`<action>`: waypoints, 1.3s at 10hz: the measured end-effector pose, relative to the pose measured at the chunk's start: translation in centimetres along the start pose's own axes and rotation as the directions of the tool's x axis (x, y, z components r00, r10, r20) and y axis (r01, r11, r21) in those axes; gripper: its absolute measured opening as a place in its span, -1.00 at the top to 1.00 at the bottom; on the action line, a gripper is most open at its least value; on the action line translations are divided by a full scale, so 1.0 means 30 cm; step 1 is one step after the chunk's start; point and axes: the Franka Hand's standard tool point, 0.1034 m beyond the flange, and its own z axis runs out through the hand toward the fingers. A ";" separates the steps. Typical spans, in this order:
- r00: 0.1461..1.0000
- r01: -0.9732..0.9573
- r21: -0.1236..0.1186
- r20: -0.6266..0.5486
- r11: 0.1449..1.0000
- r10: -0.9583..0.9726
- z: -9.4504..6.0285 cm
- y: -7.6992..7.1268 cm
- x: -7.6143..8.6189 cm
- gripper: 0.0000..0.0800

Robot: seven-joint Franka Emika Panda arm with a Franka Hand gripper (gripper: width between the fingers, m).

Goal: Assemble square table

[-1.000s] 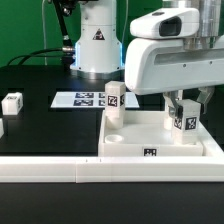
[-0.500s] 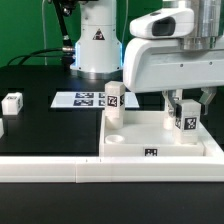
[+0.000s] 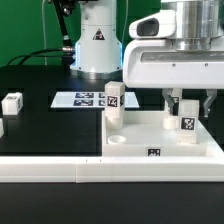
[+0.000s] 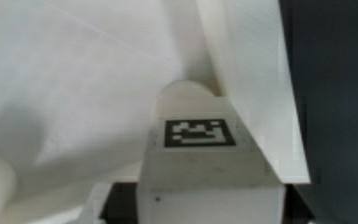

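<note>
Wrist newly turned, leg in tool.

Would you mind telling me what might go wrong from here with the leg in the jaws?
The held leg sits close to the rim of the tabletop; it may catch the rim or miss the corner socket, which is hidden. If unseated when the jaws open, it could topple.

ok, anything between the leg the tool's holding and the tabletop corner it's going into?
Nothing visible. The tool grips the leg upright, down at the tabletop's near corner on the exterior view's right; the socket under it is hidden. The other two standing legs are at the far corners, well apart.
</note>
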 end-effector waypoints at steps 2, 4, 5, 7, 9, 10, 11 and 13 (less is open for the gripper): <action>0.984 -0.176 -0.004 0.002 0.984 0.176 0.000 0.000 -0.002 0.27; 0.942 -0.337 -0.004 0.005 0.942 0.337 -0.001 0.000 -0.002 0.27; 0.920 -0.391 -0.003 0.006 0.921 0.391 -0.001 0.001 -0.001 0.27; 0.895 -0.446 -0.002 0.007 0.895 0.446 0.000 0.002 0.000 0.27; 0.898 -0.439 -0.002 0.007 0.898 0.439 0.000 0.001 -0.001 -0.14; 0.912 -0.410 -0.001 0.007 0.912 0.410 0.000 0.001 -0.001 -0.14; 0.929 -0.371 -0.005 0.008 0.929 0.371 0.000 0.001 -0.002 -0.51; 0.974 -0.227 -0.018 0.021 0.974 0.227 -0.004 -0.005 -0.009 -0.59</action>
